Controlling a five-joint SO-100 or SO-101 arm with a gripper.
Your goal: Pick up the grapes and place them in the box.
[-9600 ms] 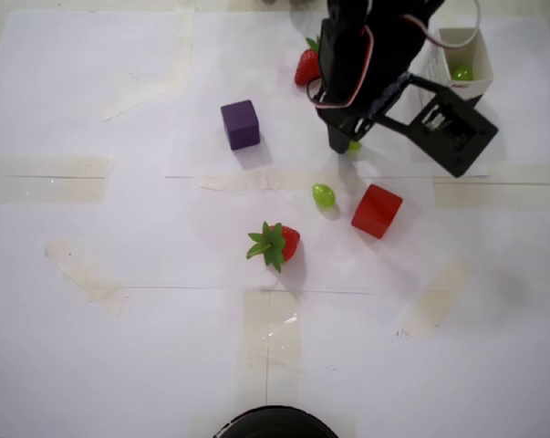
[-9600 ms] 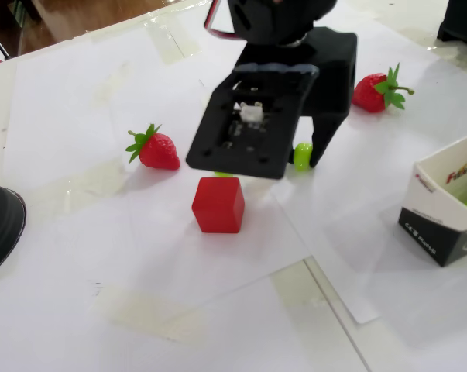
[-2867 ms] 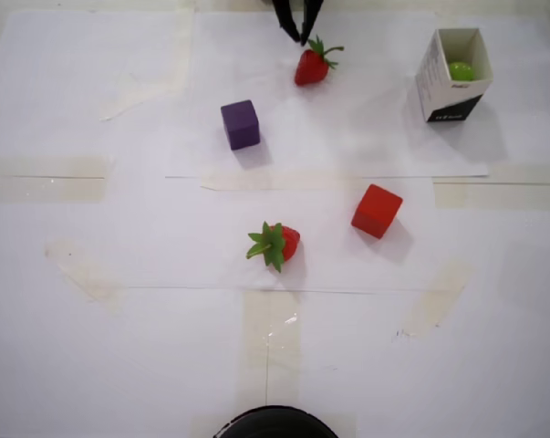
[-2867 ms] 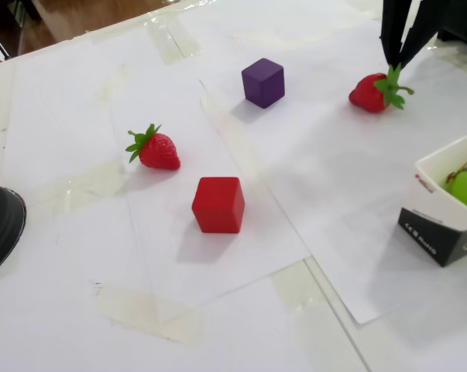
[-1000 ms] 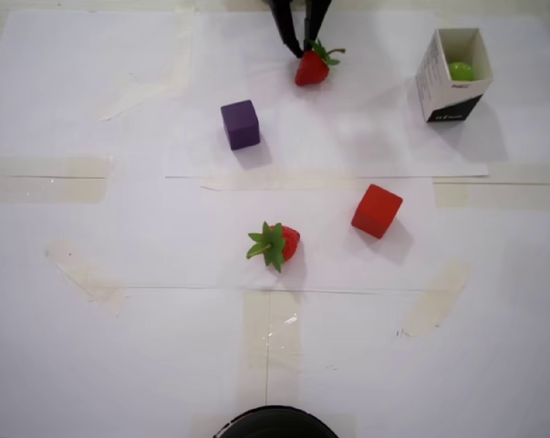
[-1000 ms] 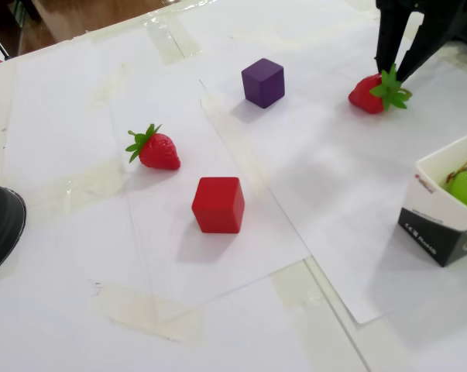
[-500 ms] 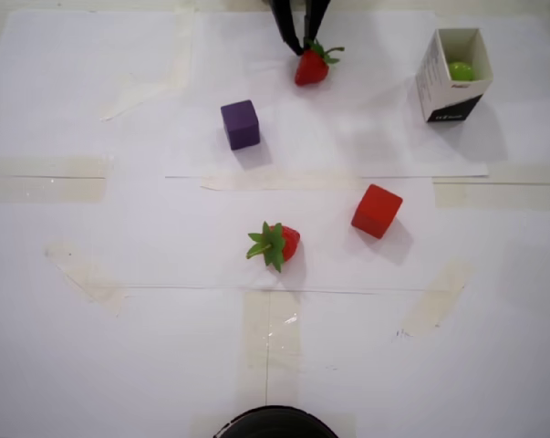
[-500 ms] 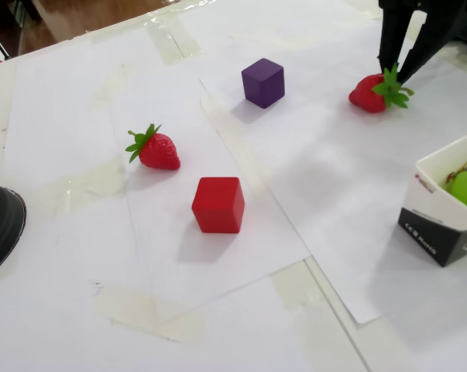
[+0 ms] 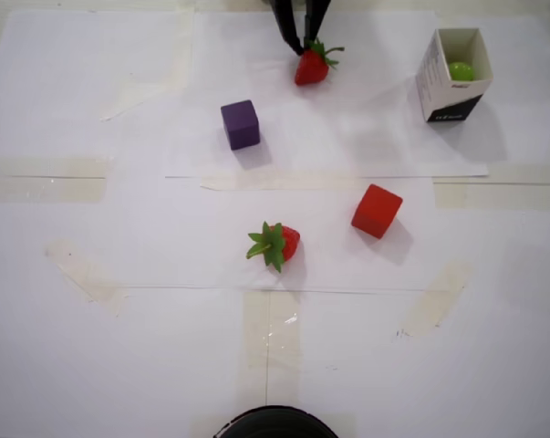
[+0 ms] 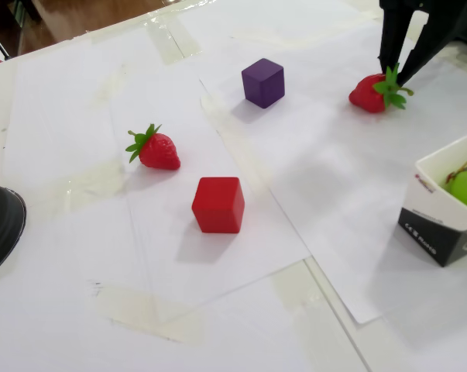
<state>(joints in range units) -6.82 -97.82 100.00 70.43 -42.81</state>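
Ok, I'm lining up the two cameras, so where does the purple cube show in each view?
Overhead view: the purple cube sits left of centre in the upper half.
Fixed view: the purple cube sits right of centre near the top.
Shared landmark: the red cube, which lies lower in both pictures.

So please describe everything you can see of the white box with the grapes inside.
The box is a small white cardboard carton with a black lower corner and small print, standing upright on white paper with its rectangular mouth open. In the overhead view it sits at the upper right, apart from the cubes and strawberries. Glossy green grapes lie inside. Nothing else touches it.
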